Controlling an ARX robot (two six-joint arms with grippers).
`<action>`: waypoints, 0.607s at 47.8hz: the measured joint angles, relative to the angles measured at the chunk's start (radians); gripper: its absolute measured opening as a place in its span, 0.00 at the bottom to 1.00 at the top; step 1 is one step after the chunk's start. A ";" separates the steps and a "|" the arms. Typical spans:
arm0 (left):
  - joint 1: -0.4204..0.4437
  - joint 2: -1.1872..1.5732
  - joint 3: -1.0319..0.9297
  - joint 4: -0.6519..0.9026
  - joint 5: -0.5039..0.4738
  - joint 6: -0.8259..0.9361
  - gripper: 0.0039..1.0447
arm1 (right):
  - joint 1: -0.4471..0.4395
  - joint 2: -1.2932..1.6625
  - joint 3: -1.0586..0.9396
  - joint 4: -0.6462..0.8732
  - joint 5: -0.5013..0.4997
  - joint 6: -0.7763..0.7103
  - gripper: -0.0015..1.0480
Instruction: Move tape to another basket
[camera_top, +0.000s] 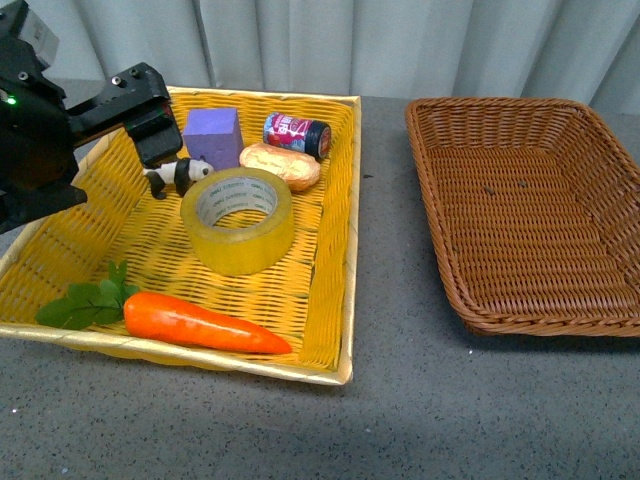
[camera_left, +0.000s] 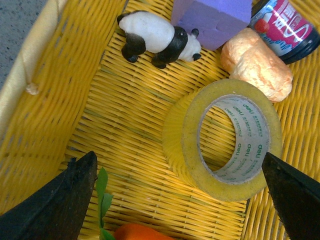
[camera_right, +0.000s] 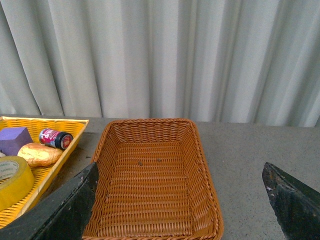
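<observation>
Tape (camera_left: 185, 150), core print perhaps "deli", flat in the yellow basket (camera_left: 125, 100)

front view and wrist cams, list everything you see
tape: 1, yellowish, yellow basket's middle
yellow basket: 1, yellow, table's left
brown basket: 1, brown, table's right
block: 1, purple, yellow basket's back
can: 1, red-black, right of block
bread: 1, tan, before can
panda: 1, black-white, left of block
carrot: 1, orange, yellow basket's front
table: 1, grey, underneath
curtain: 1, pale, behind
left fingers: 2, black, apart, over yellow basket
right fingers: 2, black, apart, facing brown basket
</observation>
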 joint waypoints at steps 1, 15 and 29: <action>-0.002 0.014 0.013 -0.009 -0.002 -0.005 0.94 | 0.000 0.000 0.000 0.000 0.000 0.000 0.91; -0.031 0.160 0.136 -0.036 -0.054 0.019 0.94 | 0.000 0.000 0.000 0.000 0.000 0.000 0.91; -0.063 0.255 0.181 -0.034 -0.066 0.063 0.94 | 0.000 0.000 0.000 0.000 0.000 0.000 0.91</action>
